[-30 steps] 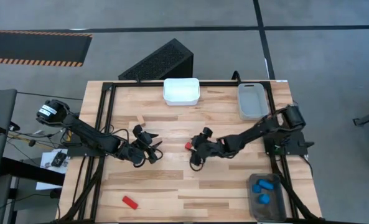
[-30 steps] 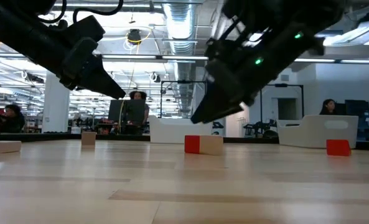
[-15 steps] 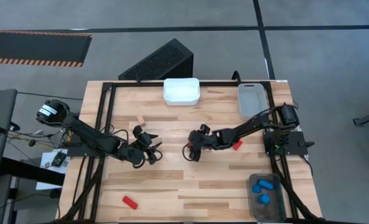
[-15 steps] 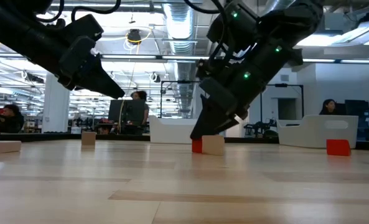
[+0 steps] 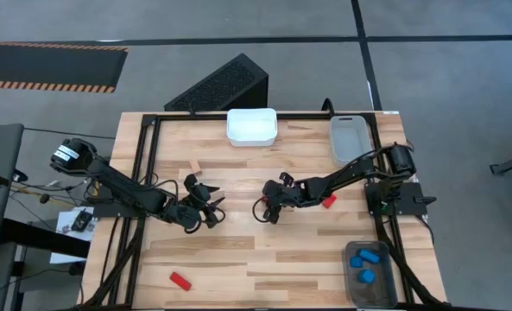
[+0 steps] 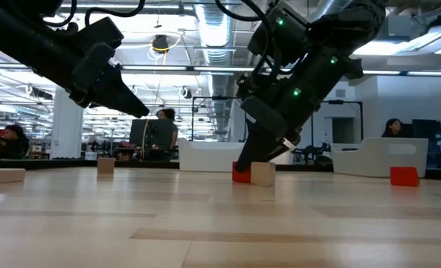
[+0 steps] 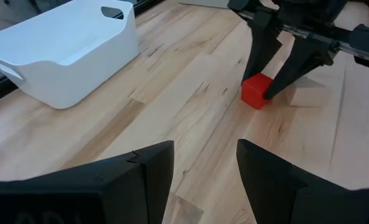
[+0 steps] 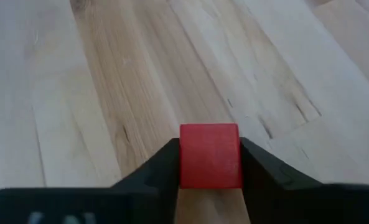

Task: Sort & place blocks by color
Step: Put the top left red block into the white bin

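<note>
A red cube [image 8: 210, 155] sits on the table between the fingers of my right gripper [image 5: 264, 209], which is shut on it near the table's middle. A pale wood block [image 6: 263, 173] stands right beside the cube [image 6: 241, 175]. My left gripper [image 5: 208, 207] hovers open to the cube's left, touching nothing. Another red block [image 5: 328, 201] lies by the right arm, and a red bar [image 5: 180, 279] lies near the front edge. A wood piece [image 5: 193, 164] lies farther back on the left. Blue blocks [image 5: 365, 257] lie in a clear bin. My right gripper pinches the red cube by two opposite side faces [image 8: 185, 155], one finger [image 8: 162, 165] on each. The fingers come slanting down from the table's right side. The cube stands upright with its base on the table [image 7: 257, 90], next to the wood block.
A white bin [image 5: 252, 126] and a grey bin [image 5: 350, 138] stand at the far edge. The clear bin [image 5: 369, 289] is at the near right corner. A black frame [image 5: 143, 173] borders the table. Bare wood lies between the grippers and the near edge.
My right gripper has moved toward the table's left and down over the red cube, so its fingers now stand on both sides of it. The cube and the wood block beside it have slid slightly toward the right. The arm's shift has uncovered a second red block.
</note>
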Controlling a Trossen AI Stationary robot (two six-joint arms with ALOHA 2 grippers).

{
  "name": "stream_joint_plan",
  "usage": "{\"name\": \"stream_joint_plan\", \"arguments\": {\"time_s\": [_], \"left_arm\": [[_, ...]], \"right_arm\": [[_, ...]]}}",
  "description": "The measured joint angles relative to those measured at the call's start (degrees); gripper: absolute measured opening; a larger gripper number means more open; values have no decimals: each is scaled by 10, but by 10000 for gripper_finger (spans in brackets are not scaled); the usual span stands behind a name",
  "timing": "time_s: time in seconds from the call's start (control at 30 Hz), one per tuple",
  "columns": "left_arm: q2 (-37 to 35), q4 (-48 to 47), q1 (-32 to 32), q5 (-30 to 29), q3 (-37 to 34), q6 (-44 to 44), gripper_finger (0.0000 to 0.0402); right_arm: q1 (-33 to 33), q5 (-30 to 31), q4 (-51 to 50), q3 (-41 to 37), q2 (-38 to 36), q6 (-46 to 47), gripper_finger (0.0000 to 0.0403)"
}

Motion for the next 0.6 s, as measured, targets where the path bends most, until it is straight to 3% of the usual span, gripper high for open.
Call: {"name": "stream_joint_plan", "arguments": {"time_s": [0.07,0.27,0.43,0.6], "left_arm": [[0,0,0,0,0,0,166],[17,8,0,-3,0,-6,166],[94,79,5,-5,0,17,166],[176,173,10,2,14,89,166]], "right_arm": [[0,0,1,0,0,0,118],[5,-2,31,-1,2,-2,118],[9,-42,84,-2,3,-13,142],[8,-87,122,-2,3,-18,129]]}}
